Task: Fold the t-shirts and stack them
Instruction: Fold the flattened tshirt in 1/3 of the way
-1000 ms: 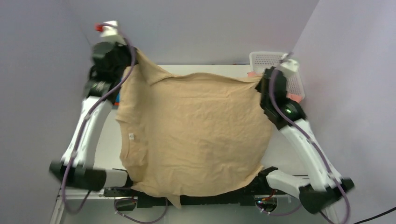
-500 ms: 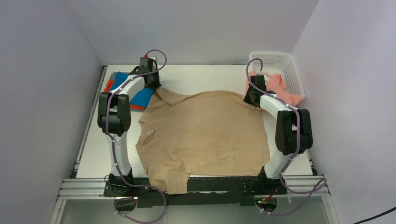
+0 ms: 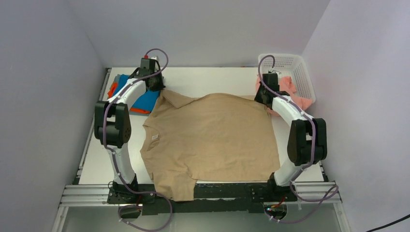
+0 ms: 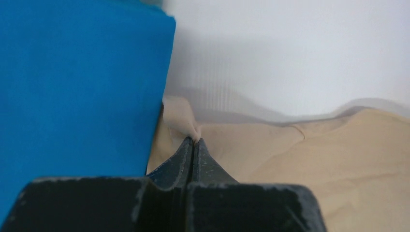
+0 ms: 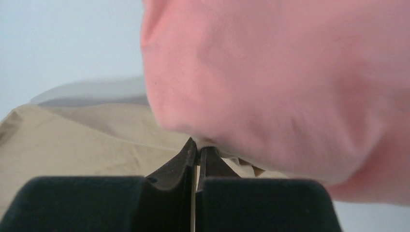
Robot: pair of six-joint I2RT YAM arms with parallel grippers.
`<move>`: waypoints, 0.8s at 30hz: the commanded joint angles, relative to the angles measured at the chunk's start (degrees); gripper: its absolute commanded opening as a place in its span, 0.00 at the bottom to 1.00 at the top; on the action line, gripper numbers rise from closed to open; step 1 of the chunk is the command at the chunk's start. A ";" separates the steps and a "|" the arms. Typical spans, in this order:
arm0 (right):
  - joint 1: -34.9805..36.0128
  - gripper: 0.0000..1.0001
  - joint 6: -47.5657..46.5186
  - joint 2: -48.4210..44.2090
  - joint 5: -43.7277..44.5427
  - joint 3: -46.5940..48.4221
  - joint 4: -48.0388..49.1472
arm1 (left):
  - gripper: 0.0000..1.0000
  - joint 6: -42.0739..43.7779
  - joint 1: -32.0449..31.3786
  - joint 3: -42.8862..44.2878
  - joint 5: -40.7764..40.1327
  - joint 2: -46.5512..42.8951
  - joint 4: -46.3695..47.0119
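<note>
Both my arms are reaching to the far side of the counter (image 3: 208, 76), where the tan shirt (image 3: 212, 135) is lying spread nearly flat, its neck opening facing left and its near edge drooping over the counter's front rail. My left tool (image 4: 193, 141) is pinching the shirt's far left corner, fingers pressed together with a fold of tan cloth caught at the tips. Just beside it a folded blue shirt (image 4: 82, 87) is resting on an orange shirt (image 3: 112, 88) at the counter's far left. My right tool (image 5: 197, 146) is squeezing the far right corner, fingers almost touching, a sliver of tan cloth between them. A pink shirt (image 5: 290, 82) is bulging close over that tool, spilling from the white basket (image 3: 283, 60) at the far right.
</note>
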 commanded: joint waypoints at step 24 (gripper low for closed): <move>-0.57 0.00 -8.15 -14.14 8.58 1.03 -15.75 | 0.00 -25.54 -10.12 -32.30 -13.26 -44.50 -17.68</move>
